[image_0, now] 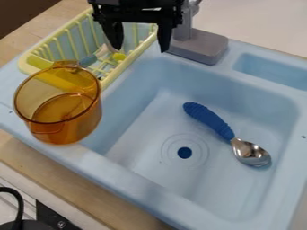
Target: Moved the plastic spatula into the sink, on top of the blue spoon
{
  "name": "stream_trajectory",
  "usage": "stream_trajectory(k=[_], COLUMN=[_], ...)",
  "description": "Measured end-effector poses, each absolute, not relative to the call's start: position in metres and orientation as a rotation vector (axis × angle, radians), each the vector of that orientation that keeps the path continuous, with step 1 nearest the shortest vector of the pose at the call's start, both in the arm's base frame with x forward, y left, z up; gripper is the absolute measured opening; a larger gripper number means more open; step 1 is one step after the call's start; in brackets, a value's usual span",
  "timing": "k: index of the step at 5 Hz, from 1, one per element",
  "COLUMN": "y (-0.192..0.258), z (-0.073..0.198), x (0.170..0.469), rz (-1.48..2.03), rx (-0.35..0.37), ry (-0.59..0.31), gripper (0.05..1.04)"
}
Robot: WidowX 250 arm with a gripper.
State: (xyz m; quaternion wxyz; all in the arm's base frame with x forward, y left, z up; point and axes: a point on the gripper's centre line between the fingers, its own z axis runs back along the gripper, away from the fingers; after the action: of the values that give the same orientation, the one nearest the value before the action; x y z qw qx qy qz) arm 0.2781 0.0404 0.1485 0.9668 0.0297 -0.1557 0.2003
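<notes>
Camera view: blue-handled spoon [208, 119] lying in the sink [120, 182], the likely landing bed; amber cup [63, 108] on the sink's left edge, clear of it. At the sink's back left, the yellow dish rack [39, 62] holds, seemingly, the plastic spatula [88, 61]; overhead, the tool [139, 49], wide, empty, presumably to straddle it.

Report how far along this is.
Nothing looks done: the blue spoon lies in the sink with nothing on it. Nothing is in hand; the gripper hangs open. Left: grasping the spatula, possibly among the items in the yellow rack, and laying it on the spoon.
</notes>
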Motion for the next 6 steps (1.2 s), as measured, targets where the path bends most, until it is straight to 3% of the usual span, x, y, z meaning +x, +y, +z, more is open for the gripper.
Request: stream_trajectory(k=[1,2,5,6], y=[0.039,0.048,0.101,0.113], z=[0.141,0.138,0.158,0.143], x=[0.276,0.28,0.284,0.28], rz=[0.401,0.339,0.412,0.431], rx=[0.053,-0.021,0.115,0.115], ry=[-0.285,-0.244,-0.218,-0.155], gripper=[0.999,0.999,0.999,0.999])
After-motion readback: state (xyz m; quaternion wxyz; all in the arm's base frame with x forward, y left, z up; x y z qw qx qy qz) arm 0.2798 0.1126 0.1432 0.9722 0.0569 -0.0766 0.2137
